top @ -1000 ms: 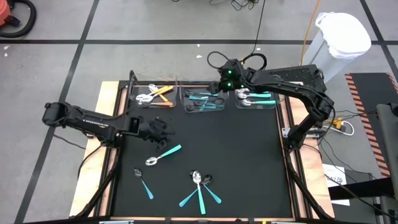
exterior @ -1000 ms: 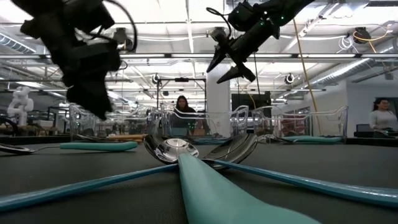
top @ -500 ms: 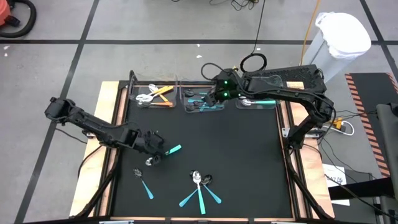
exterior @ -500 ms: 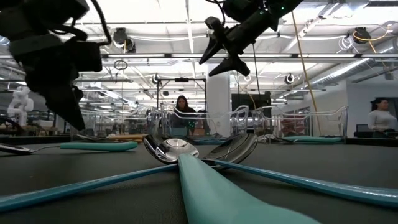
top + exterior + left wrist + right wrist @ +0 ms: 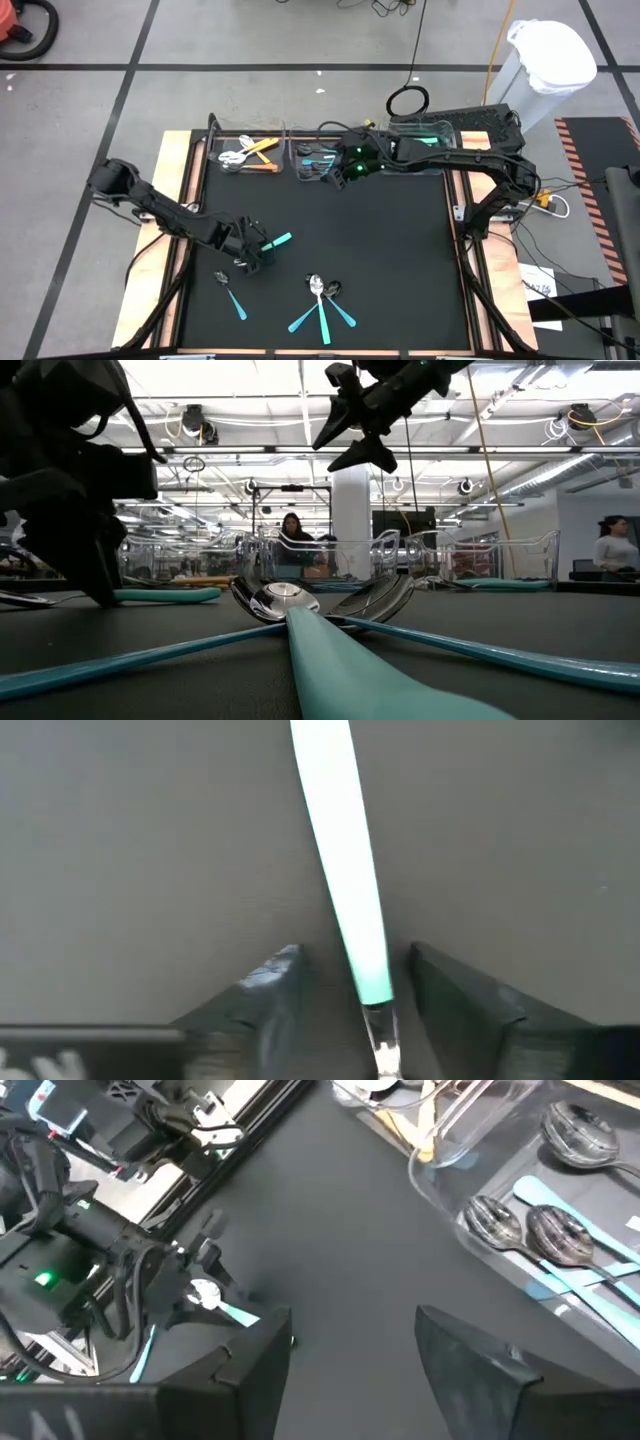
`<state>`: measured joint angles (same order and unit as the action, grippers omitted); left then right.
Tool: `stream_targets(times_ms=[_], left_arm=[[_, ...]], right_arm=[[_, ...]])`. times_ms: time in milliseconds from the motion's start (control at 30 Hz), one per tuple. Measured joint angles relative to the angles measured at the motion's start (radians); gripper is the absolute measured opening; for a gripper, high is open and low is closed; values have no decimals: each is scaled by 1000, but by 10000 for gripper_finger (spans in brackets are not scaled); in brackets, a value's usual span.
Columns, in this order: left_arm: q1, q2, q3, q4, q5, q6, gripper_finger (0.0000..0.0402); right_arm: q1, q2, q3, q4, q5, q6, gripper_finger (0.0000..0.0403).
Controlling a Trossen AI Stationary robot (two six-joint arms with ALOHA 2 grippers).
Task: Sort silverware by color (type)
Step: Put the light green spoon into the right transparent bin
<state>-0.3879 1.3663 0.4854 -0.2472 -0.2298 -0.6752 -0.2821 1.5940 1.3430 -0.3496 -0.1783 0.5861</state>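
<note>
Silverware, loose on black mat (image 5: 400, 260), left to right: small teal-handled spoon (image 5: 231, 295) near left front; teal-handled silver spoon (image 5: 272, 242) straddled by left gripper (image 5: 252, 255); front cluster (image 5: 322, 302) of three teal-handled spoons, bowls touching, handles fanned toward front edge.

Left gripper: lowered to mat over straddled spoon, fingers (image 5: 268, 992) spread either side of handle (image 5: 345, 870) where teal meets metal neck, small gaps both sides, not pinching.

Bins along far edge, left to right: left bin (image 5: 247, 153) with orange-handled spoons; middle bin (image 5: 322, 158) with teal-handled dark-bowled spoons (image 5: 560, 1240); right bin (image 5: 430, 140), teal handle visible, mostly covered by right arm.

Right gripper (image 5: 335, 175): raised above mat just in front of middle bin, fingers (image 5: 250, 1355) spread apart, nothing between.

Background, low view: person (image 5: 292, 530) centre, second person (image 5: 612, 550) far right.
</note>
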Motion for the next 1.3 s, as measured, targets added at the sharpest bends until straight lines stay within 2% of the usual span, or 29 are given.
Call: stream_targets(times_ms=[267, 333, 500, 700, 800, 967, 1200, 1300], left_arm=[[-1, 24, 16, -4, -43, -101, 50], [-1, 13, 32, -8, -45, -99, 30], [14, -29, 108, -10, -147, 6, 32], [55, -73, 242, -124, -293, 91, 48], [91, -103, 290, -164, -303, 92, 46], [133, -150, 334, -176, -323, 184, 46], [165, -164, 377, -170, -324, 323, 46], [165, -164, 378, -144, -315, 365, 47]], right_arm=[[50, 1, 0, 2, 75, 24, 208], [64, 7, 0, 16, 74, 45, 208], [94, 41, 0, 75, 72, 119, 208], [135, 90, 0, 164, 46, 229, 208], [156, 90, 0, 204, 42, 234, 208], [160, 90, 0, 216, -6, 241, 208], [160, 90, 0, 248, 19, 232, 206], [160, 90, 0, 281, 21, 233, 190]])
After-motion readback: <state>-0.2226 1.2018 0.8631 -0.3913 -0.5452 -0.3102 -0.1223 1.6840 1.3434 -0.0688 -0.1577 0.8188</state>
